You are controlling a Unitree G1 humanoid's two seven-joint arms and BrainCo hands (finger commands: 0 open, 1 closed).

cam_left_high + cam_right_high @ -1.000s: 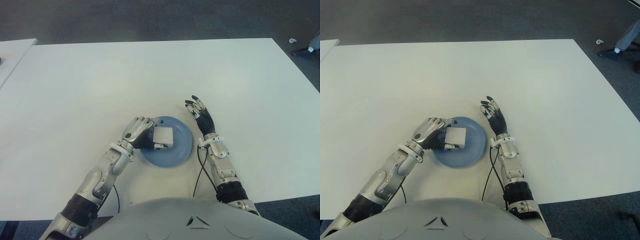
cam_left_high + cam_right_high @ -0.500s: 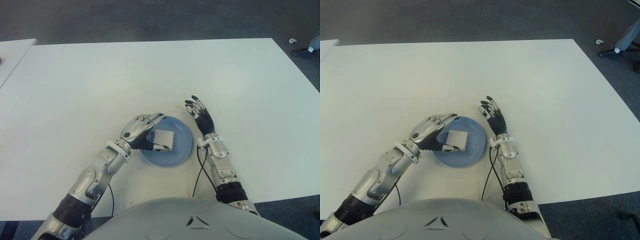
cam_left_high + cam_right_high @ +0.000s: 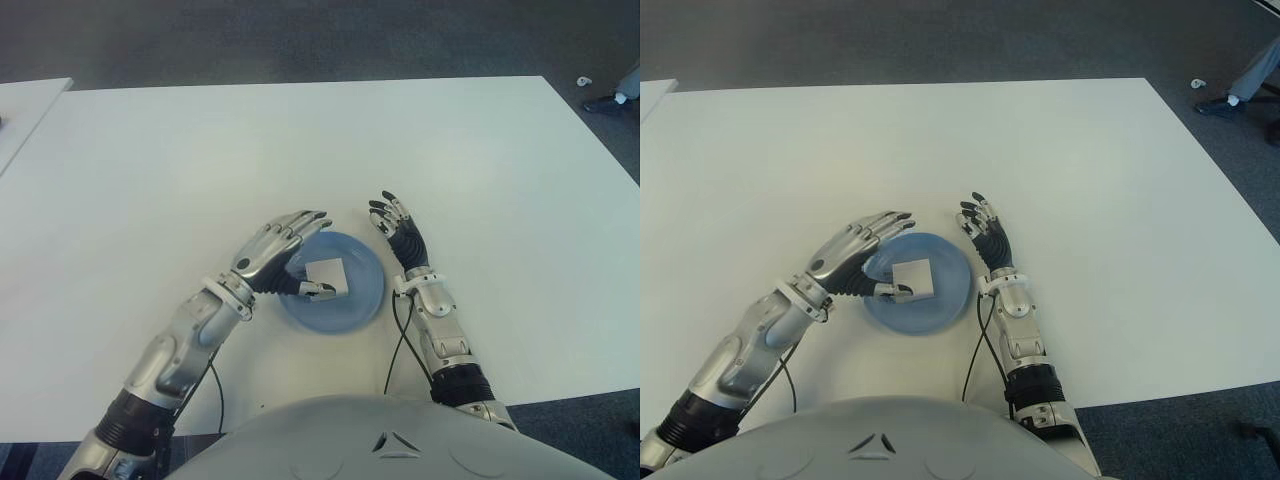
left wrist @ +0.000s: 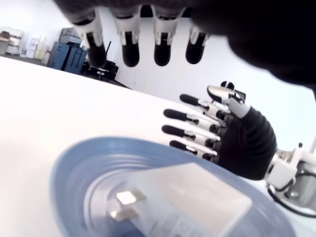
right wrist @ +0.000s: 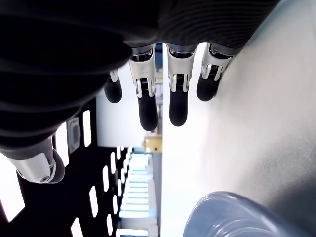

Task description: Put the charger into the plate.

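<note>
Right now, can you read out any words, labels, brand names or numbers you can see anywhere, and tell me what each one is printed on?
No text can be read in any view.
charger: faint grey print on its white face in the blue plate, too blurred to read.
left hand, right hand, table: no markings seen.

White table (image 3: 300, 140); dark carpet floor (image 3: 300, 40); second table edge (image 3: 25, 110); possibly person's shoe (image 3: 1212, 104).
</note>
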